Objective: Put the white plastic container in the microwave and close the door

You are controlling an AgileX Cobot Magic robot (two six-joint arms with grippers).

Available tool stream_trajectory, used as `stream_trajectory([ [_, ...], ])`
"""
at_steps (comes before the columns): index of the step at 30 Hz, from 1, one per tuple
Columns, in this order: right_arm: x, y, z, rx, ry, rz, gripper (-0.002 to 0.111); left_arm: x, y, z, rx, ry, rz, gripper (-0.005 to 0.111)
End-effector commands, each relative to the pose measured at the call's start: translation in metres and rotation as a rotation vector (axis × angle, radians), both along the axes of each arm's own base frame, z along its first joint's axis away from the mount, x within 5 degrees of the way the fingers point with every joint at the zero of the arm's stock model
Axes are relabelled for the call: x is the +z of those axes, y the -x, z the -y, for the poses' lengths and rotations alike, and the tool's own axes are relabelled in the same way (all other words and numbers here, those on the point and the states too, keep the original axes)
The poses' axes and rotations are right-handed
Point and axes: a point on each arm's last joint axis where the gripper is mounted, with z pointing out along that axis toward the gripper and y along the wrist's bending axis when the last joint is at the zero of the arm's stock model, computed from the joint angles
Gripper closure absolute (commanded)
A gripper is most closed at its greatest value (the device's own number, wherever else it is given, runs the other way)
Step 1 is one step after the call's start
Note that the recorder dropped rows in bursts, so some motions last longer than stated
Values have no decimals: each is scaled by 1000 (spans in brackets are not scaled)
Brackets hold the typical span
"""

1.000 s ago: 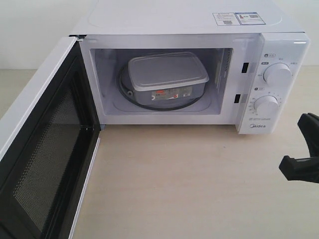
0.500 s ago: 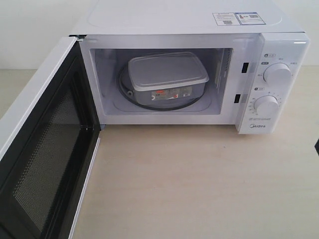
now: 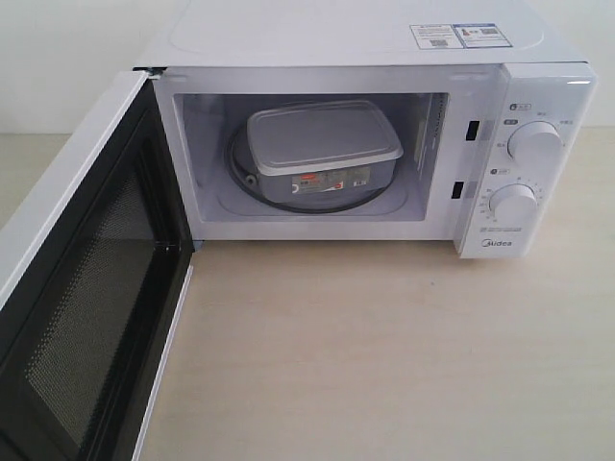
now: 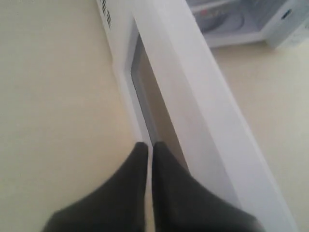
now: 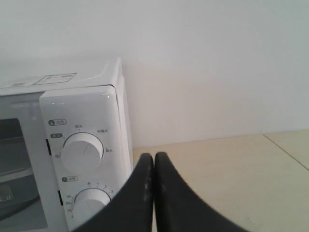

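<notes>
The white plastic container (image 3: 322,154) rests on the turntable inside the microwave (image 3: 384,48), lid on, red-marked label facing out. The door (image 3: 86,279) stands wide open to the left, its black mesh inner face showing. Neither gripper shows in the exterior view. In the left wrist view my left gripper (image 4: 148,146) is shut and empty, close behind the door's (image 4: 193,111) outer side by its dark window. In the right wrist view my right gripper (image 5: 154,157) is shut and empty, beside the microwave's (image 5: 82,111) knob panel.
Pale wooden tabletop (image 3: 384,365) stretches in front of the microwave. A white wall (image 5: 217,63) stands behind it. Two round knobs (image 3: 534,142) sit on the right panel.
My right gripper, seen at the right edge a second ago, has withdrawn out of the exterior view. Container and door have not moved.
</notes>
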Motion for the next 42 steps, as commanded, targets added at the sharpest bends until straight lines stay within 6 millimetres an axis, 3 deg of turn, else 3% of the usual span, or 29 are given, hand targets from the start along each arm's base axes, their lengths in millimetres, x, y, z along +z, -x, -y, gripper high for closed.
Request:
stream_trajectory([
  [1, 23, -2, -5, 24, 48, 9, 108, -13, -8, 4, -73, -21, -148, 102],
  [6, 42, -5, -8, 23, 28, 49, 108, -19, -18, 12, -155, 32, -209, 102],
  [11, 44, -6, -12, 68, 49, 33, 108, -18, -26, 25, -299, 130, -170, 102],
  [16, 45, -5, -22, 176, 54, 44, 108, -24, -39, 30, -333, 153, -177, 102],
  [21, 54, -5, -26, 213, 5, 85, 108, -37, -55, 58, -424, 170, -167, 102],
  [27, 76, -7, -36, 293, -7, 99, 108, -49, -73, 86, -416, 125, -67, 102],
  [42, 85, -4, -53, 470, 4, 53, 108, -74, -99, 121, -400, 120, 22, 102],
])
